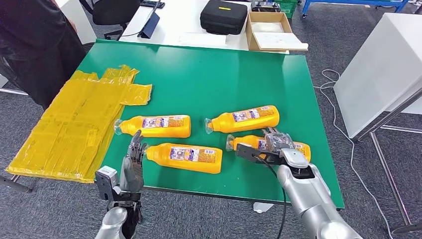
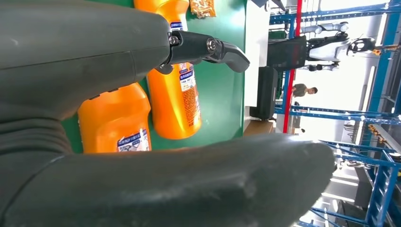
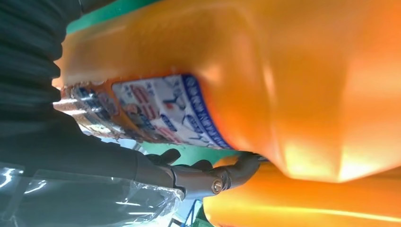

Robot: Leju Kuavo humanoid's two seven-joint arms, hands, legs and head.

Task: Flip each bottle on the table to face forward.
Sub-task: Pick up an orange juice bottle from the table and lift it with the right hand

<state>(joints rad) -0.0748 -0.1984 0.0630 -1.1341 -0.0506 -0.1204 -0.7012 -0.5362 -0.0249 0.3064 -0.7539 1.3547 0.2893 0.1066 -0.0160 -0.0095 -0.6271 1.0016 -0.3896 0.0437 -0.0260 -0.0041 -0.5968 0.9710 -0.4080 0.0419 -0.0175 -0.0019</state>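
**Four orange bottles lying on a green table, right hand on the nearest right one**

Head view: a green table (image 1: 199,69) stands on grey floor, a white desk behind it carrying a black case (image 1: 224,16) and an open cardboard box (image 1: 271,30). A yellow plastic sheet (image 1: 79,124) drapes over the table's left edge, and a person in dark clothes (image 1: 35,45) stands at the left corner. Four orange bottles lie on their sides: back left (image 1: 157,126), front left (image 1: 186,157), back right (image 1: 246,118), front right (image 1: 298,148). The right hand (image 1: 271,147) is open over the front right bottle near the table's near edge. The left hand (image 1: 133,159) stands upright, fingers apart, holding nothing, beside the front left bottle's cap.

Left wrist view: two bottles lie side by side on the green surface, blue racks beyond.

Right wrist view: dark fingers (image 3: 208,177) reach beside the orange bottle.
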